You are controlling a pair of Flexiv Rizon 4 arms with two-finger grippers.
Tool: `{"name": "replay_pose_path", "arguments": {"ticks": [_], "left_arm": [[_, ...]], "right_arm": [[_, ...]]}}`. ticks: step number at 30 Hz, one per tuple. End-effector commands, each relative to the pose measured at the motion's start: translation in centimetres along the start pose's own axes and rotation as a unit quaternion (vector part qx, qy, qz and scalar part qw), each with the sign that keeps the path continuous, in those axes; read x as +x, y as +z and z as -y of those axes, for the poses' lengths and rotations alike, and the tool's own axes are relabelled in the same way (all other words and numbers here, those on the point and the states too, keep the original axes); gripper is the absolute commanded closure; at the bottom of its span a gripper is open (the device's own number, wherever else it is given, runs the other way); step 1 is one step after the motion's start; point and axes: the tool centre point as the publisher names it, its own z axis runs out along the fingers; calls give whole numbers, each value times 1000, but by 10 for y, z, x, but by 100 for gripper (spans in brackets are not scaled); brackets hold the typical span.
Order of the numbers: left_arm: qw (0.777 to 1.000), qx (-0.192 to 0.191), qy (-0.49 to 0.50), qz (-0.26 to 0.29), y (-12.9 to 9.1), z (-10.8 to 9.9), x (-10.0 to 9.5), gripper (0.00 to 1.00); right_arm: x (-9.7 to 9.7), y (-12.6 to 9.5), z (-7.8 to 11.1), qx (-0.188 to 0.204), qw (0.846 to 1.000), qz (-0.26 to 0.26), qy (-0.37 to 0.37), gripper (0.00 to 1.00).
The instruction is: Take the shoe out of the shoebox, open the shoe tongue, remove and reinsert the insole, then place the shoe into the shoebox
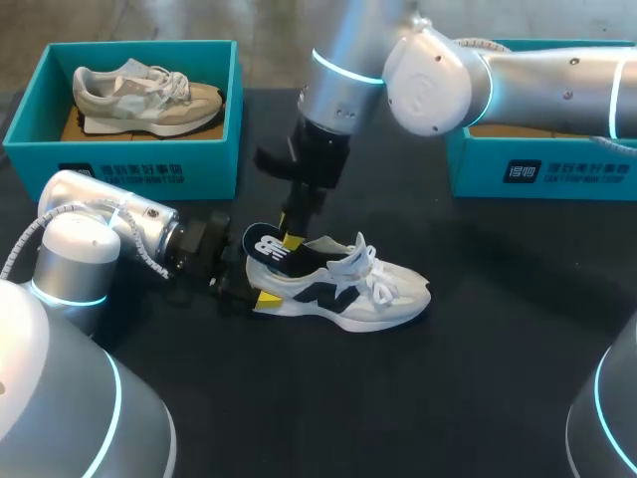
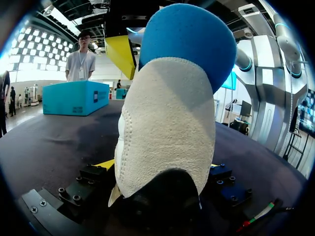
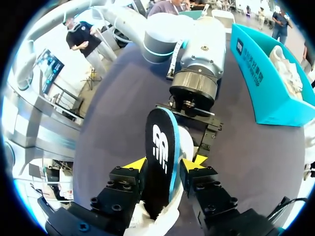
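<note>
The left gripper [image 1: 249, 289] lies low over the table [image 1: 478, 378], clamped on the heel of the shoe [image 1: 348, 289]. The heel cup fills the gap between its 2 fingers, with a yellow tip showing on either side. The shoe stands on its sole, out of any box, with its toe pointing away from this gripper. Just above the left fingers the insole [image 1: 264, 246] sticks up on end from the heel opening, its lower end down inside the shoe. The right gripper [image 1: 291, 239] hangs over the heel, closed narrow on the insole with 1 yellow tip on each flat face.

The insole looks thin, light and floppy — likely to buckle if pushed from its free end, and its foam will probably drag on the lining. A pinch across the 2 faces, close to the shoe's opening, seems the best hold.

The shoe looks light, with a soft upper and loose laces that could snag. The heel and sole are probably its stiffest parts, so the heel is the sensible place to steady it — unheld, it would probably slide.
</note>
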Motion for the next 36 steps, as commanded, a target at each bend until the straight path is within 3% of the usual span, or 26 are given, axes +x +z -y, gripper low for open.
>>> {"name": "replay_pose_path", "arguments": {"ticks": [1, 15, 20, 36], "left_arm": [[1000, -1, 0, 0, 1, 0, -1, 100], [1000, -1, 0, 0, 1, 0, -1, 100], [1000, -1, 0, 0, 1, 0, -1, 100], [1000, -1, 0, 0, 1, 0, -1, 100]], "right_arm": [[-4, 5, -2, -1, 1000, -4, -1, 59], [-3, 14, -5, -12, 1000, -16, -6, 64], [-1, 17, -6, -13, 1000, -20, -9, 71], [4, 21, -9, -15, 999, -24, -13, 79]]}}
